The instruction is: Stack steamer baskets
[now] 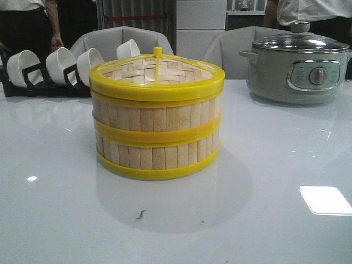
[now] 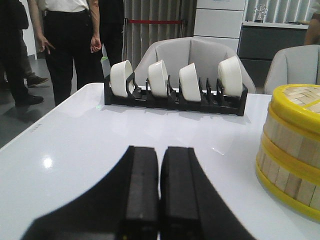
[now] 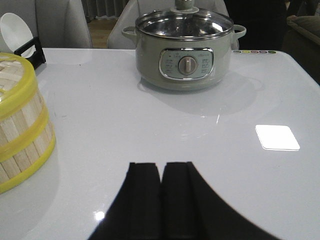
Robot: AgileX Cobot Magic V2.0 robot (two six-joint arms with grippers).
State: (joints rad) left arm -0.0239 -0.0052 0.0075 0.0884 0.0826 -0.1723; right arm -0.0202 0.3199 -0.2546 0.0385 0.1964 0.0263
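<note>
two steamer baskets (image 1: pixel 157 137) stacked under one lid (image 1: pixel 157 74); left tool (image 2: pixel 159 197) and right tool (image 3: pixel 161 192) closed, empty

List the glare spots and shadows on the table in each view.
Front view: a bright rectangular glare patch on the table at right, a soft shadow in front of the steamer baskets. Left wrist view: a small glint. Right wrist view: the same rectangle, and a shadow under the electric pot.
</note>
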